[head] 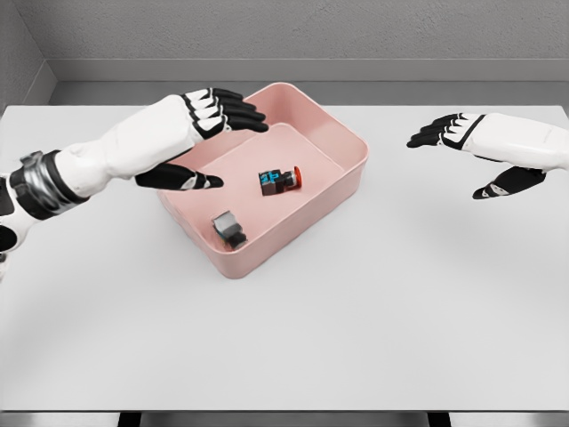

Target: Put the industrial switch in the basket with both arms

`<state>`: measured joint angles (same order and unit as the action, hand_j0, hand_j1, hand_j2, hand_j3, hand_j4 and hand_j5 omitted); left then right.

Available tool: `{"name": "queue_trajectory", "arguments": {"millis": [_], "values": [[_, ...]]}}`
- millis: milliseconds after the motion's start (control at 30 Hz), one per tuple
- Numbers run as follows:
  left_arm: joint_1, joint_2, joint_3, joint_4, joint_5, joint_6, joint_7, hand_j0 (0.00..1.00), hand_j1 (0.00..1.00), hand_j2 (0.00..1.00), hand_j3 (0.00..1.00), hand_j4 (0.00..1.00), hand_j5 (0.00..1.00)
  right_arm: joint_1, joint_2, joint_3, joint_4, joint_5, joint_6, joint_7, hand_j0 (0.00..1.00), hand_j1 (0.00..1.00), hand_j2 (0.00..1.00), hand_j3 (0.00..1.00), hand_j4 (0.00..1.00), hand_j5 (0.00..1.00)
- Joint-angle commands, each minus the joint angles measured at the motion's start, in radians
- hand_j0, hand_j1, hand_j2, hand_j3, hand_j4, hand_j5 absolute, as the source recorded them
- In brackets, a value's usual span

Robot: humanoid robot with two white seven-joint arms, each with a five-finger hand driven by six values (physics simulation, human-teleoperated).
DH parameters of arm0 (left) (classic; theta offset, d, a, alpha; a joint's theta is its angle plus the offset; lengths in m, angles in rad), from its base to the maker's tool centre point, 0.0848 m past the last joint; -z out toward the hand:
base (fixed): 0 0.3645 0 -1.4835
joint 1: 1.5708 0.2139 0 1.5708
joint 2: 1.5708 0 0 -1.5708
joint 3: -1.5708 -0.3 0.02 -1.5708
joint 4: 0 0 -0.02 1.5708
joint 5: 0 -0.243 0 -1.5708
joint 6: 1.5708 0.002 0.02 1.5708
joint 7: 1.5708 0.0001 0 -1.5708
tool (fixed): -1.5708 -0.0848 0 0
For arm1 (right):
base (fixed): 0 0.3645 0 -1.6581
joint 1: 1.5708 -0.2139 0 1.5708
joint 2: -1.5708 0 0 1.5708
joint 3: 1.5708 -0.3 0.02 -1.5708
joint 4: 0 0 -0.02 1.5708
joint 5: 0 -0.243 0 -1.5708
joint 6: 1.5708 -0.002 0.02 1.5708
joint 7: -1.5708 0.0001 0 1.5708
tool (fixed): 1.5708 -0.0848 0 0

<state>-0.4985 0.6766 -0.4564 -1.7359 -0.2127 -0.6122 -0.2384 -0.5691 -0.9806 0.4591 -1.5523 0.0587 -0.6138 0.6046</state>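
Observation:
A pink rectangular basket (348,142) sits on the white table, turned at an angle. Inside it lie two small parts: a dark industrial switch (279,181) with a red button and blue marks near the middle, and a grey block-like piece (230,229) toward the near corner. My left hand (213,133) hovers over the basket's left side, fingers spread and holding nothing. Over bare table to the right of the basket, my right hand (462,151) is open too, well apart from the rim.
The white table (356,329) stretches wide in front of and to the right of the basket. A grey wall runs behind the table's far edge.

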Motion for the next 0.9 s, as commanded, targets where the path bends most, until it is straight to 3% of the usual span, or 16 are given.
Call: {"name": "queue_trajectory", "arguments": {"millis": [0, 233, 333, 433, 567, 667, 867], "values": [[0.0, -0.015, -0.001, 0.001, 0.004, 0.001, 0.001, 1.0, 1.0, 1.0, 1.0, 1.0, 1.0, 0.0, -0.001, 0.0, 0.0, -0.007, 0.003, 0.0, 1.0, 1.0, 1.0, 1.0, 1.0, 1.0], [-0.003, -0.005, 0.013, 0.003, 0.013, 0.001, 0.001, 1.0, 1.0, 1.0, 1.0, 1.0, 1.0, 0.002, -0.001, 0.001, 0.0, -0.007, 0.003, 0.0, 1.0, 1.0, 1.0, 1.0, 1.0, 1.0], [0.006, 0.098, 0.021, -0.002, 0.022, 0.001, 0.005, 1.0, 1.0, 1.0, 1.0, 1.0, 1.0, 0.006, 0.0, 0.003, 0.0, -0.005, 0.003, 0.0, 1.0, 1.0, 1.0, 1.0, 1.0, 1.0], [0.084, 0.195, 0.101, 0.003, 0.092, 0.001, 0.008, 1.0, 1.0, 1.0, 1.0, 1.0, 1.0, 0.006, 0.0, 0.001, 0.0, -0.007, 0.003, 0.0, 1.0, 1.0, 1.0, 1.0, 1.0, 1.0], [0.176, 0.256, 0.196, 0.007, 0.136, 0.001, 0.01, 1.0, 1.0, 1.0, 1.0, 1.0, 1.0, 0.011, 0.0, 0.001, 0.0, -0.008, 0.003, 0.0, 1.0, 1.0, 1.0, 1.0, 1.0, 1.0], [0.264, 0.287, 0.3, 0.053, 0.148, 0.001, 0.007, 1.0, 1.0, 1.0, 1.0, 1.0, 1.0, 0.011, 0.0, 0.001, 0.0, -0.008, 0.003, 0.0, 1.0, 1.0, 1.0, 1.0, 1.0, 1.0], [0.278, 0.297, 0.323, 0.076, 0.134, 0.001, 0.002, 1.0, 1.0, 1.0, 1.0, 1.0, 1.0, 0.014, 0.0, 0.001, 0.0, -0.008, 0.003, -0.002, 1.0, 1.0, 1.0, 1.0, 1.0, 1.0]]}}
